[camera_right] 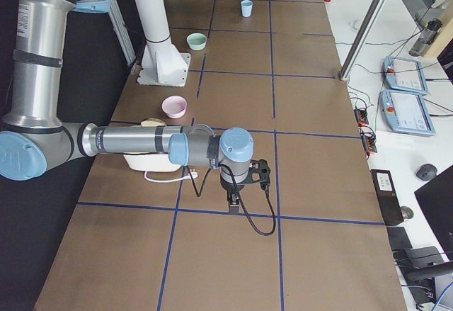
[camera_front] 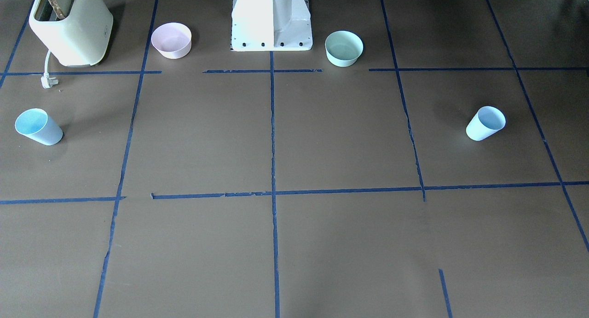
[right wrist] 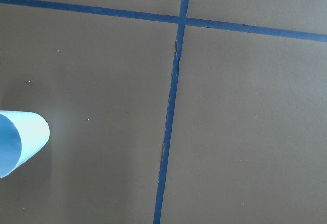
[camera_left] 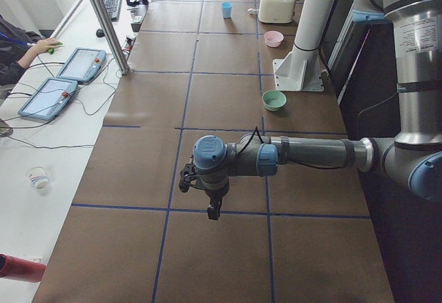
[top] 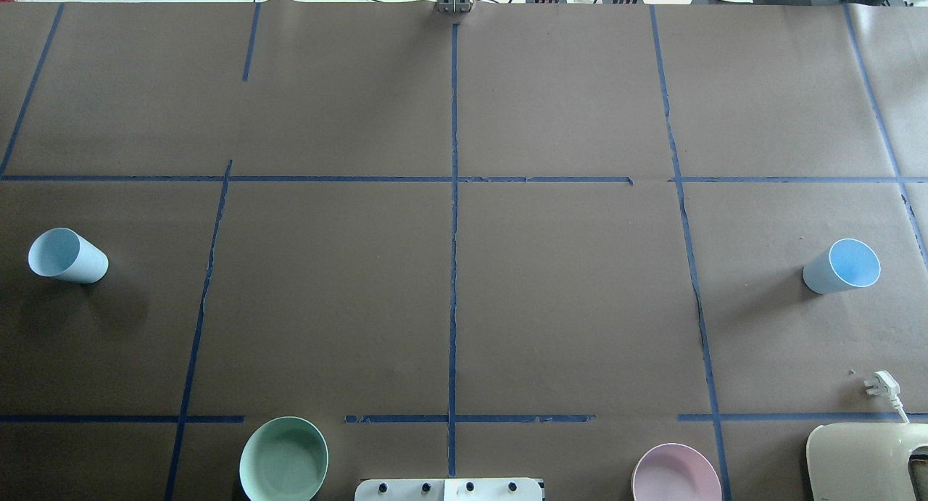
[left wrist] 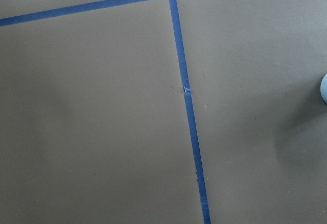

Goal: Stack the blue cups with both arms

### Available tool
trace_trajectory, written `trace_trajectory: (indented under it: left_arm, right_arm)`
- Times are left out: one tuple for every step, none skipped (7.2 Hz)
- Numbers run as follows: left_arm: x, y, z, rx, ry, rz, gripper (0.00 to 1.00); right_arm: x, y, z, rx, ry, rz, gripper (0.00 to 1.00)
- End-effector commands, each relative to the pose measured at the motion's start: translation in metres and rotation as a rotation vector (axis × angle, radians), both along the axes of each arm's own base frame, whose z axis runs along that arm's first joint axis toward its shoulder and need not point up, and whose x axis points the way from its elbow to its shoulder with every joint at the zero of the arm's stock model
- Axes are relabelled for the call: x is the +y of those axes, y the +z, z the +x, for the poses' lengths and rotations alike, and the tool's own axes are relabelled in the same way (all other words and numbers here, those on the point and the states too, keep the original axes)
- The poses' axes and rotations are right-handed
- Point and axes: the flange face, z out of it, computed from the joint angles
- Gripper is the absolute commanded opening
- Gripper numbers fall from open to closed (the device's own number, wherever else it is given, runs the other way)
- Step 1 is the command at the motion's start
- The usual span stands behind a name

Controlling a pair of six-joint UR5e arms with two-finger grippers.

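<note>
Two light-blue cups stand upright and far apart on the brown table. One cup (top: pixel 67 256) is at my left side, also in the front view (camera_front: pixel 485 123) and far off in the right side view (camera_right: pixel 246 8). The other cup (top: pixel 841 266) is at my right side, also in the front view (camera_front: pixel 38 126). My left gripper (camera_left: pixel 214 212) and right gripper (camera_right: pixel 233 203) show only in the side views, hanging above the table and pointing down. I cannot tell if they are open or shut. A cup edge (left wrist: pixel 324 87) shows in the left wrist view and a cup (right wrist: pixel 20 140) in the right wrist view.
A pale green bowl (top: pixel 283 459) and a pink bowl (top: pixel 676 474) stand either side of the white pedestal (camera_front: pixel 271 19). A cream toaster (camera_front: pixel 71 26) with its loose plug (camera_front: pixel 48 81) stands at my right rear. Blue tape lines cross the table.
</note>
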Motion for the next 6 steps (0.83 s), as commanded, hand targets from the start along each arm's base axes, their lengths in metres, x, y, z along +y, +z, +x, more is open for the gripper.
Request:
trace_trajectory:
  left_arm:
    - [0.001, -0.003, 0.001, 0.0, 0.003, 0.009, 1.0]
    - [0.002, -0.003, 0.0, -0.001, 0.0, 0.006, 1.0]
    - [-0.002, -0.007, 0.002, 0.003, -0.002, 0.014, 1.0]
    - [-0.013, -0.015, 0.002, 0.006, -0.002, 0.037, 1.0]
    - [-0.043, -0.046, 0.003, 0.009, -0.001, 0.12, 1.0]
    - [-0.057, -0.059, 0.005, 0.018, -0.001, 0.147, 1.0]
  right_arm:
    - [0.0, 0.0, -0.001, 0.0, -0.002, 0.0, 1.0]
    - [0.0, 0.0, -0.001, 0.0, -0.003, 0.0, 1.0]
    - [0.0, 0.0, -0.002, -0.002, -0.005, 0.0, 1.0]
    - [-0.002, -0.002, -0.003, -0.014, -0.005, 0.009, 1.0]
    - [-0.004, -0.004, -0.003, -0.019, -0.002, 0.045, 1.0]
    - [-0.004, -0.004, -0.003, -0.018, -0.002, 0.05, 1.0]
